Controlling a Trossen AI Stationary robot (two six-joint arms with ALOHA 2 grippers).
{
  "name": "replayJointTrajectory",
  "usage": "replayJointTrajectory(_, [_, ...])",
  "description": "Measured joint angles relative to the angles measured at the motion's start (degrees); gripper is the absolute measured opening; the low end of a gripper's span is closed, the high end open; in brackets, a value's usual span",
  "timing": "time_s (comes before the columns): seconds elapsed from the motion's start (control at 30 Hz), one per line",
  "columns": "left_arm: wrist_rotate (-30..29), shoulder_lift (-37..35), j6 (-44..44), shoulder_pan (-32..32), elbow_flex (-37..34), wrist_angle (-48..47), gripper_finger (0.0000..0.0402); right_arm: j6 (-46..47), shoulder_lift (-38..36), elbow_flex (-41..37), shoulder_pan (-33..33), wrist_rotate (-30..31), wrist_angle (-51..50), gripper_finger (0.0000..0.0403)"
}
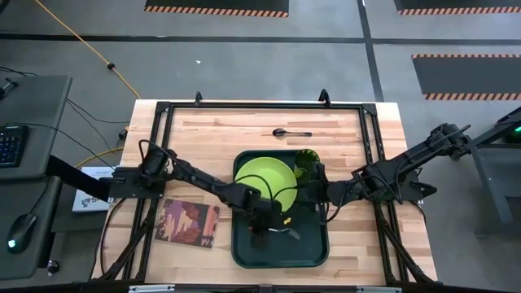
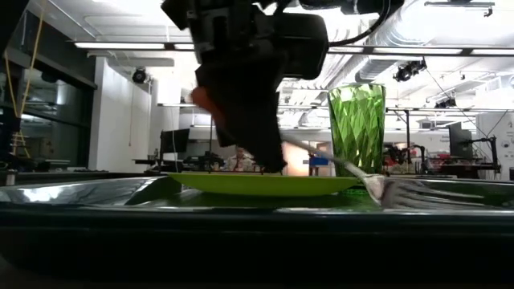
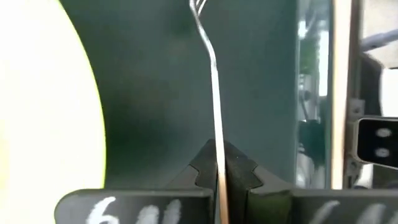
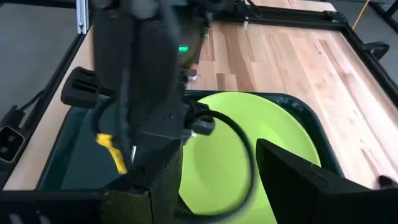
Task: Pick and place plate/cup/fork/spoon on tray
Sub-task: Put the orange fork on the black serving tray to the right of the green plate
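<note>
The dark green tray [image 1: 242, 244] lies at the table's middle near side. The lime-green plate [image 1: 264, 181] lies flat in its far half, and the green cup [image 1: 307, 159] stands upright in its far right corner. My left gripper [image 1: 260, 226] is over the tray's near half, shut on the fork [image 2: 345, 167]. The fork's tines [image 1: 291, 234] point toward the table's right. The dark spoon [image 1: 291, 133] lies flat on the table beyond the tray. My right gripper [image 4: 224, 193] is open and empty at the tray's right edge, near the cup. My left gripper pinches the fork's thin metal shank [image 3: 217, 155] between its two fingers. The fingers come from above. The fork runs out forward between them and slants down, tines [image 2: 418, 191] lowest, just over the tray floor. Whether the tines touch the tray I cannot tell.
A reddish-brown patterned mat [image 1: 189, 222] lies on the table left of the tray. The black frame rails [image 1: 260, 106] run round the table top. Bare wood shows at the far side around the spoon.
</note>
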Motion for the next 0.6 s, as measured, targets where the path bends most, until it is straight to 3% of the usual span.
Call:
replayJointTrajectory(0.2, [-3.11,0.01,-4.99,-2.10,-1.66,0.17,0.0000,0.55,0.00,0.00,0.00,0.17,-0.19,0.0197])
replayJointTrajectory(0.6, [-3.38,0.00,-4.66,-1.68,-1.66,0.62,0.0018,0.59,0.15,0.00,0.00,2.54,-0.08,0.0197])
